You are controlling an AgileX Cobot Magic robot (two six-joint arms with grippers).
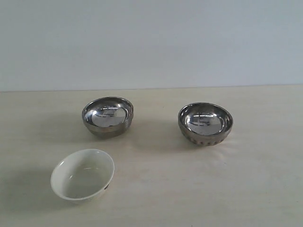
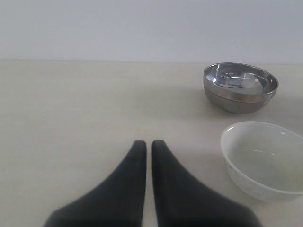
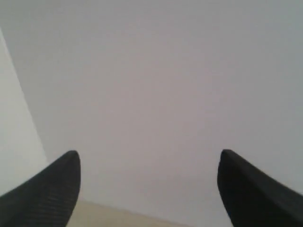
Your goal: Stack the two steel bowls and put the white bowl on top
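My L claw (image 2: 148, 144): plain matte black. My R claw (image 3: 149, 153): black too, w/ a fine grid texture on one finger. Smooth bowl (image 1: 108, 117): mirror silver, grey & white reflections inside, darker band under the rim. Ribbed bowl (image 1: 205, 124): same shiny silver, vertical ribs round the lower outside. White bowl (image 1: 82, 174): glossy off-white in & out, small dark mark low on the outside. Table (image 1: 236, 189): pale cream-beige, faint streaks. Wall (image 1: 151, 38): plain pale grey-blue.
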